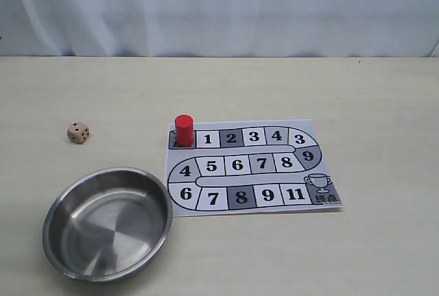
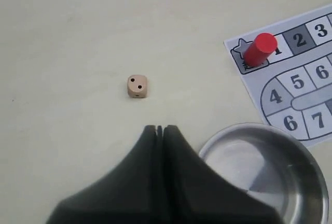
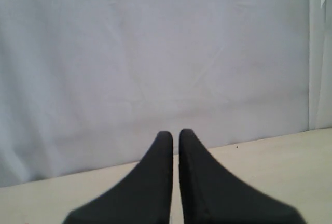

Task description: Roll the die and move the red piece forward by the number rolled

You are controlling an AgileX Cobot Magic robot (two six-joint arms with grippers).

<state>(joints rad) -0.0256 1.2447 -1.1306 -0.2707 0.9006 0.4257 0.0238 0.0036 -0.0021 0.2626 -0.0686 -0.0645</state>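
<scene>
The pale wooden die [image 1: 78, 132] lies on the table left of the board, two pips on its top face in the left wrist view [image 2: 137, 86]. The red piece [image 1: 184, 130] stands upright on the start square of the printed board [image 1: 288, 166]; the left wrist view shows the red piece [image 2: 258, 50] too. My left gripper [image 2: 160, 128] is shut and empty, hanging a short way from the die, beside the steel bowl [image 2: 270, 167]. My right gripper [image 3: 175, 134] is shut with a thin slit, holds nothing, and faces the backdrop. Neither arm shows in the exterior view.
The empty steel bowl [image 1: 108, 222] sits at the front left, its rim close to the board's lower left corner. A white curtain [image 1: 219, 8] closes off the back of the table.
</scene>
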